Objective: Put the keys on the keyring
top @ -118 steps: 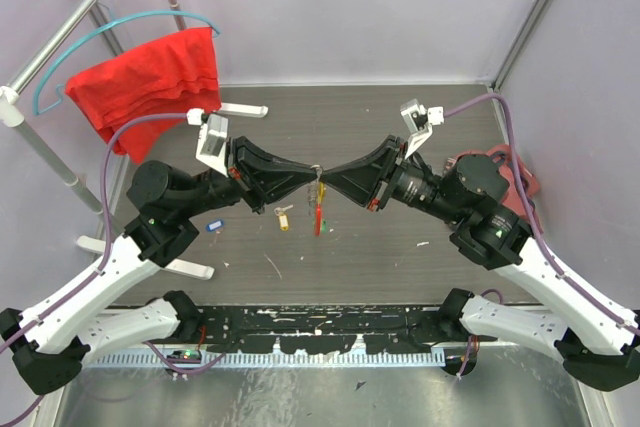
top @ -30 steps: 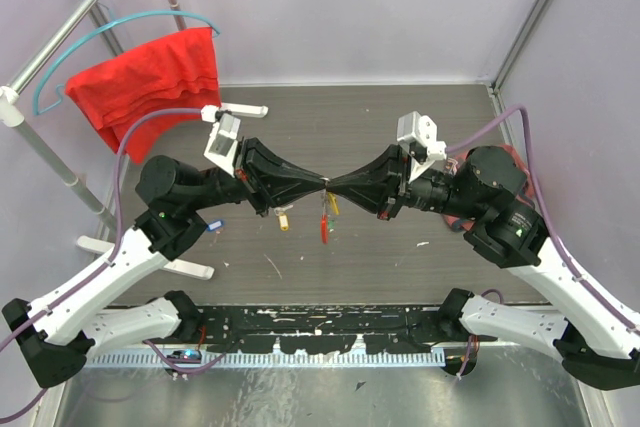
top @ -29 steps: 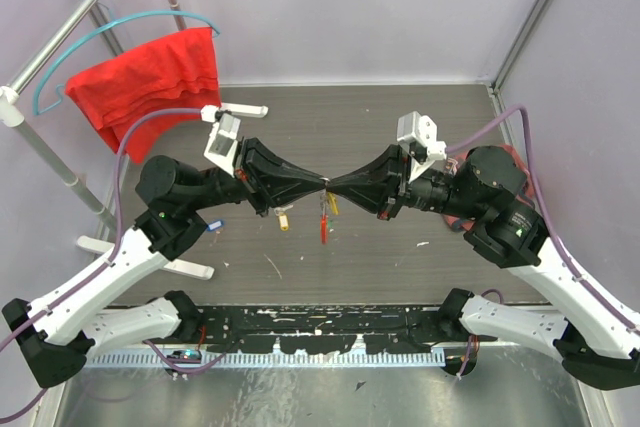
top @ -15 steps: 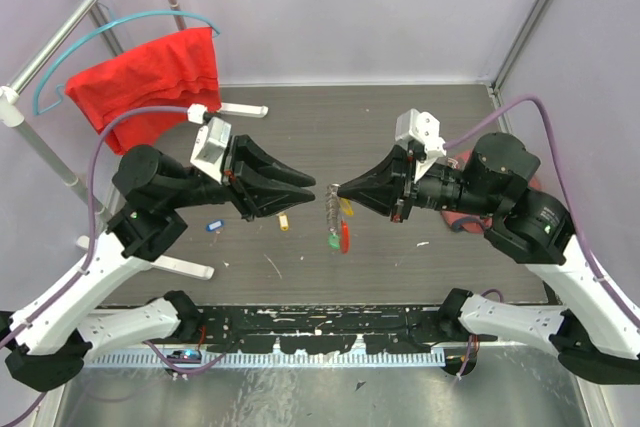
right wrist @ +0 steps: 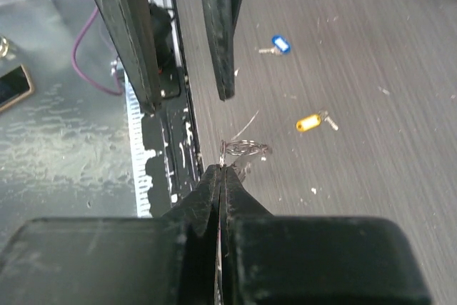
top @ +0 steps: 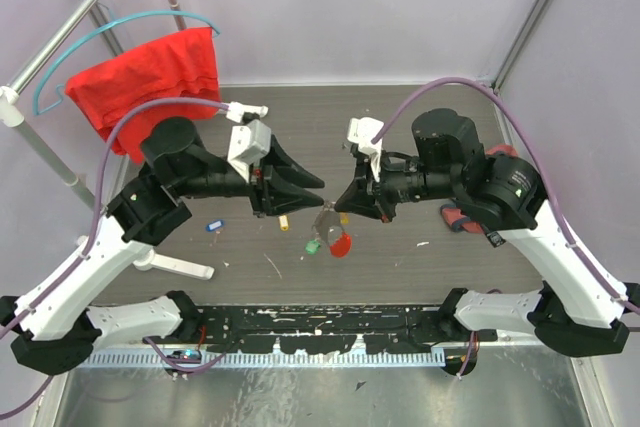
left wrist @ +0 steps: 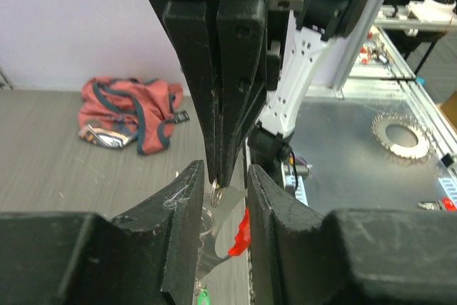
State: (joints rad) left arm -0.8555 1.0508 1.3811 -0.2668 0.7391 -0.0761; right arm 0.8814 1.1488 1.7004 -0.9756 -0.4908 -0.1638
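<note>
Left gripper (top: pixel 308 197) released
Its jaws parted and backed off; keyring (top: pixel 338 243) now dangles under the right gripper (top: pixel 339 206).

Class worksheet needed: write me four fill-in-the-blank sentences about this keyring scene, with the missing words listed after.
The right claw is ____ on the keyring.
The left claw is ____.
On the table lie a yellow-tagged key and a ____-tagged key.
The cloth at the back left is ____.
Missing words: shut, open, blue, red.
</note>
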